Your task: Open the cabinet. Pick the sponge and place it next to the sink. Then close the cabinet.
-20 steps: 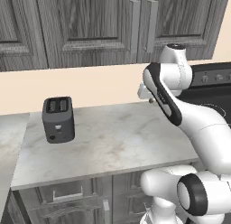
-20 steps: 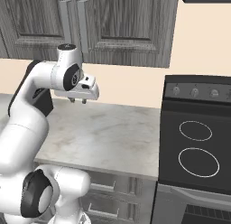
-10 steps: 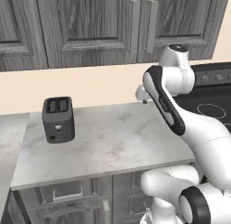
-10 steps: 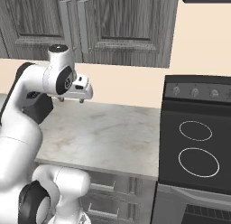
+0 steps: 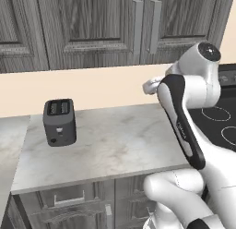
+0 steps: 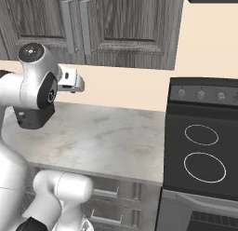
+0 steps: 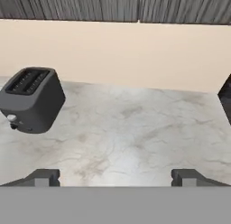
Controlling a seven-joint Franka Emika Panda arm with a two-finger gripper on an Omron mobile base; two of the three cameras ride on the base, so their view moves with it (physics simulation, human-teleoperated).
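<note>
The cabinet (image 5: 97, 29) (image 6: 130, 25) hangs above the counter with both doors shut, its two silver bar handles (image 5: 137, 25) meeting at the middle. Its lower edge (image 7: 113, 6) runs along the top of the hand view. My gripper (image 5: 150, 87) (image 6: 76, 83) (image 7: 115, 178) hovers below those handles, above the back of the marble counter (image 5: 110, 145), touching nothing. It is open, with the fingertips (image 7: 43, 177) far apart and nothing between them. The sponge and the sink are out of view.
A black toaster (image 5: 60, 122) (image 7: 31, 99) stands on the left part of the counter. A black stove (image 6: 204, 146) adjoins the counter on the right. Low cabinets with horizontal handles (image 5: 73, 205) sit under the counter.
The gripper has stayed open. The hand has lifted a little and swung slightly left below the cabinet handles.
</note>
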